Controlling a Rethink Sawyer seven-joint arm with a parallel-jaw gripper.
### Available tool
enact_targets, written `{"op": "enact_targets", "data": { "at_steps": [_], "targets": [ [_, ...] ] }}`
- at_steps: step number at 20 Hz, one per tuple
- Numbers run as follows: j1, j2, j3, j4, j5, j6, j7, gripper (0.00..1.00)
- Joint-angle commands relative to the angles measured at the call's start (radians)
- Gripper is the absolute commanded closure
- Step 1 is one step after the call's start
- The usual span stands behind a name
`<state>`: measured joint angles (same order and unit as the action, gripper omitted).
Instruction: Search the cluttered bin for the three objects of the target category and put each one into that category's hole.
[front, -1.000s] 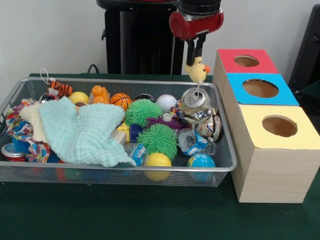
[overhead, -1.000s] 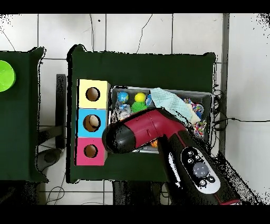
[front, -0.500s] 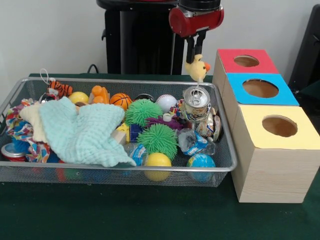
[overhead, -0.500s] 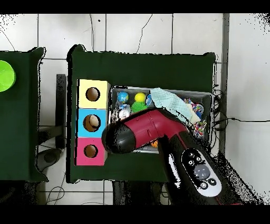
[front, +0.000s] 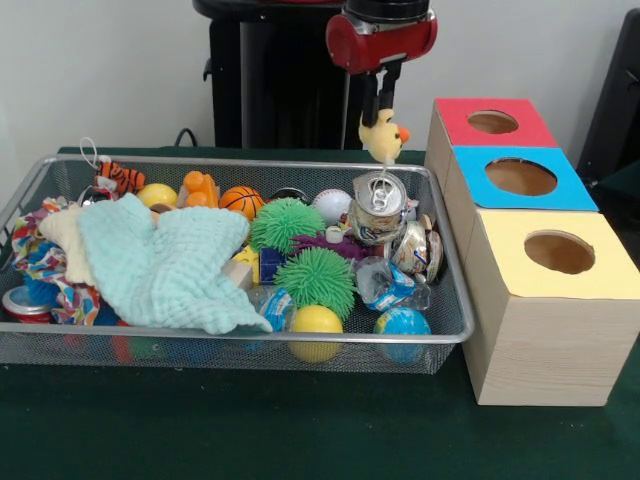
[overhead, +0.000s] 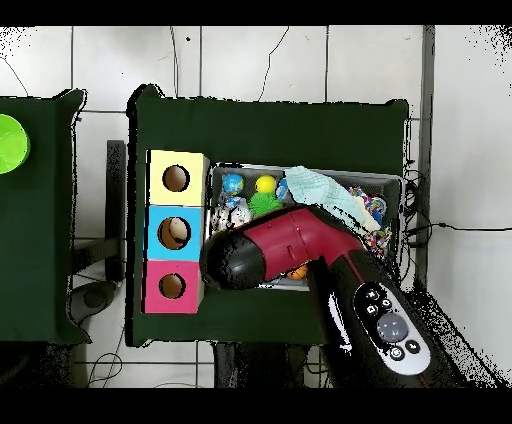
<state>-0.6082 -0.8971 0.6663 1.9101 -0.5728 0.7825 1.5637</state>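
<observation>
A: Where is the pincer (front: 379, 112)?

B: High over the far right part of the bin (front: 60, 345), hanging from the red arm (front: 380, 38). It is clenched on a yellow duck (front: 381, 137) with an orange beak, gripping it by the top. The duck dangles in the air, joined to a can below it.

A: What sits under it?

B: A crushed can (front: 376, 207), tilted, its pull-tab top facing the camera, just below the duck and joined to it. A second can (front: 419, 248) lies beside it at the bin's right wall.

A: And the holes?

B: Three boxes stand in a row right of the bin, touching one another: red (front: 490, 122) farthest back, blue (front: 521, 177) in the middle, yellow (front: 559, 252) nearest. Each has one round hole on top. The duck hangs left of the red box, near it but not over any hole.

A: The rest of the bin?

B: A pale green cloth (front: 168, 265) covers much of the left half. Two green spiky balls (front: 315, 280) sit in the middle, a yellow ball (front: 316, 322) and a globe ball (front: 402, 323) at the front, a small basketball (front: 241, 201) and a baseball (front: 332, 204) toward the back, a toy tiger (front: 121, 177) at the far left corner.

A: From overhead?

B: The arm (overhead: 290, 250) covers the duck and much of the bin (overhead: 394, 182); the green worktop (overhead: 270, 125) shows around it.
</observation>
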Motion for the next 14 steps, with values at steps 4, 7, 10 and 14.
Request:
{"op": "enact_targets", "data": {
  "at_steps": [4,7,10,14],
  "targets": [
    [-0.051,-0.043,0.024,0.05,0.042,0.14,-0.143,1.0],
    [-0.056,-0.06,0.03,0.06,0.055,0.154,-0.147,1.0],
    [-0.062,-0.056,0.036,0.051,0.052,0.163,-0.163,1.0],
    [-0.096,-0.123,0.065,0.063,0.109,0.241,-0.22,1.0]
  ]
}}
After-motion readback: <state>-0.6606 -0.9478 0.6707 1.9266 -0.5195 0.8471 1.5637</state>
